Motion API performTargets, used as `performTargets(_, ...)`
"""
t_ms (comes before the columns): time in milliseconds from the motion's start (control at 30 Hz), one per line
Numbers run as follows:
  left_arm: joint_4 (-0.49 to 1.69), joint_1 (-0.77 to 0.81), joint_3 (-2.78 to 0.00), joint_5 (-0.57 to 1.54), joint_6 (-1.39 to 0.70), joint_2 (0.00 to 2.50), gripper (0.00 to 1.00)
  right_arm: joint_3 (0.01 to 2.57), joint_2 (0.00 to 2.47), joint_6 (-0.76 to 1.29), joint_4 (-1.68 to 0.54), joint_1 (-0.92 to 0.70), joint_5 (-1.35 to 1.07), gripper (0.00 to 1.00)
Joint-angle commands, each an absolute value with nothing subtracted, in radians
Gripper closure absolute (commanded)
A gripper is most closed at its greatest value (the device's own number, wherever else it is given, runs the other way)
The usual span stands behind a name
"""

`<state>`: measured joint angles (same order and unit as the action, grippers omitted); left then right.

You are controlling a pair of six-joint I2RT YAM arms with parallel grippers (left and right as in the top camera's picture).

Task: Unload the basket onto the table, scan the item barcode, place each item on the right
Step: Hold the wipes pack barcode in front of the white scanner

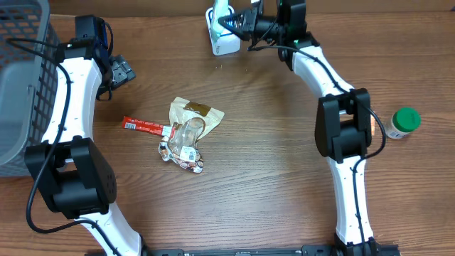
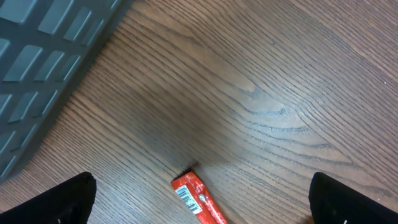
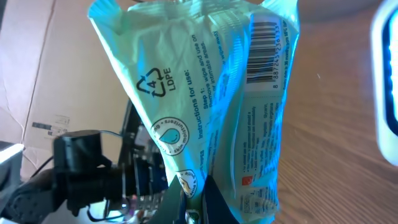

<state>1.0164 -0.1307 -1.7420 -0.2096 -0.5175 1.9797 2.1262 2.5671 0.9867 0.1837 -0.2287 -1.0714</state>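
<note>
My right gripper [image 1: 245,25] is shut on a pale green wipes packet [image 3: 211,106], pinching its lower edge, and holds it up beside the white scanner [image 1: 222,41] at the table's far edge. The packet's barcode [image 3: 270,46] shows in the right wrist view, lit by bluish light. The scanner's white edge [image 3: 388,74] is at the right of that view. My left gripper [image 1: 119,71] hangs open over the table at the left. Its dark fingers [image 2: 62,202] stand wide apart above the end of a red snack bar [image 2: 198,200], whose barcode faces up.
A grey mesh basket [image 1: 21,78] stands at the left edge. A pile of crinkled snack packets [image 1: 188,135] lies mid-table beside the red bar [image 1: 142,126]. A green-capped bottle [image 1: 405,122] stands at the right, near the right arm.
</note>
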Motion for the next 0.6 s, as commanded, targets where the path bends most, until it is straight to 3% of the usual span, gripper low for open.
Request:
performTargets(0,1.016,-0.123,-1.764,-0.205,-0.524,1.974,0.0,2.148,2.617,1.029,0.22,-0.226,-1.116,0.97)
performTargets(567,1.016,-0.123,-1.764,-0.205,-0.524,1.974,0.0,2.148,2.713,1.026,0.222,-0.206,-1.071,0.97)
